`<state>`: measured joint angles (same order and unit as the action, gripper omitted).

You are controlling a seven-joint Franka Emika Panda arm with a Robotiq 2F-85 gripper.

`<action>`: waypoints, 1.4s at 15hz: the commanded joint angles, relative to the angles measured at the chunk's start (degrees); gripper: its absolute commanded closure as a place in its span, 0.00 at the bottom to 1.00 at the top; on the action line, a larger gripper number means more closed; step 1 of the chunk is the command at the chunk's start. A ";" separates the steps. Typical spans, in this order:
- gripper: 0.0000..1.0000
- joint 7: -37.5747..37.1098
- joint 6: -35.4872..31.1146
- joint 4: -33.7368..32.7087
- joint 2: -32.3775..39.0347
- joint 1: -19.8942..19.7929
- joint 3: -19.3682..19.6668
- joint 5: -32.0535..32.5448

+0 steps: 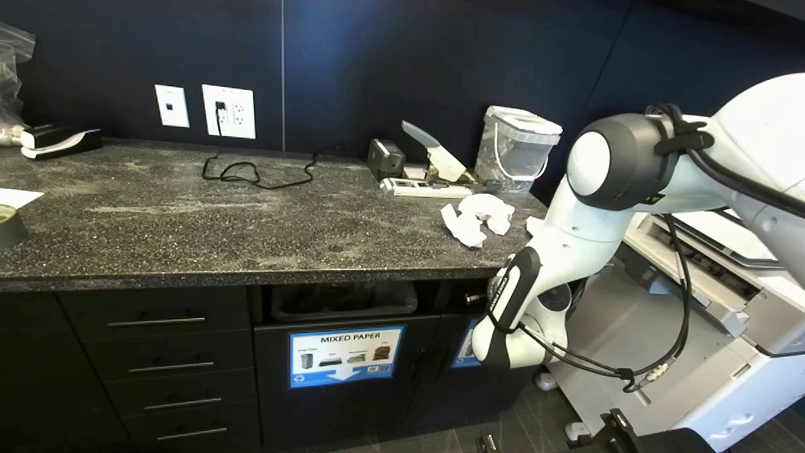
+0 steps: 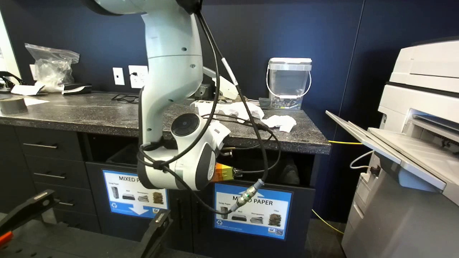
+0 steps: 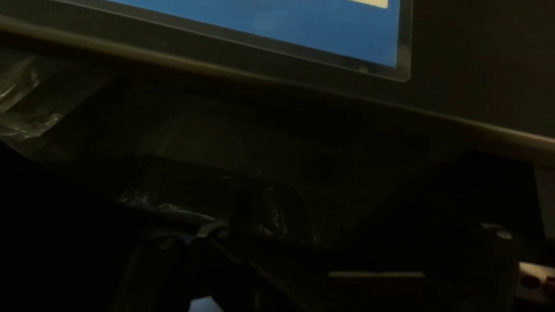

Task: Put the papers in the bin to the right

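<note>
Wrist view, dim as it is, lets us see the gripper (image 3: pixel 334 240) with its fingers (image 3: pixel 498 247) spread wide apart at the dark opening (image 3: pixel 277 130) of the bin (image 2: pixel 300 215) (inside it or just outside, we cannot tell); in both exterior views we find the papers (image 1: pixel 465 228) lying crumpled on the counter (image 1: pixel 314 233), one wad (image 2: pixel 281 122) apart from the rest, at the end nearest the printer (image 2: pixel 419 93); the lidded bucket (image 2: pixel 289 80) stands upright behind them.

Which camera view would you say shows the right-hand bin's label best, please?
An exterior view: the bin's label shows nearly whole behind a cable connector. In an exterior view, the arm hides most of it; the wrist view catches only its blue edge and a pale bit.
</note>
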<state>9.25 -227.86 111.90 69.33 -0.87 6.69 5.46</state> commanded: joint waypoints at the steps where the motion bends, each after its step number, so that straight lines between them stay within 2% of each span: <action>1: 0.00 2.14 3.75 11.09 -10.12 2.09 2.31 -0.26; 5: 0.00 4.75 14.44 20.26 -20.77 3.48 4.42 0.52; 9: 0.00 8.58 31.91 26.50 -33.19 4.06 5.56 4.81; 13: 0.00 11.41 48.79 29.21 -45.91 4.41 6.05 10.51; 14: 0.00 10.59 52.09 28.87 -48.32 7.22 9.04 11.11; 15: 0.00 11.08 55.00 28.42 -50.87 5.17 7.29 12.82; 16: 0.00 10.18 57.46 27.30 -52.46 6.16 8.44 14.24; 18: 0.00 10.28 58.46 25.68 -55.05 3.51 5.83 15.66; 21: 0.00 10.88 54.39 24.43 -56.35 -0.29 0.88 11.95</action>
<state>19.36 -171.25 137.02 14.69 2.46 11.92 19.34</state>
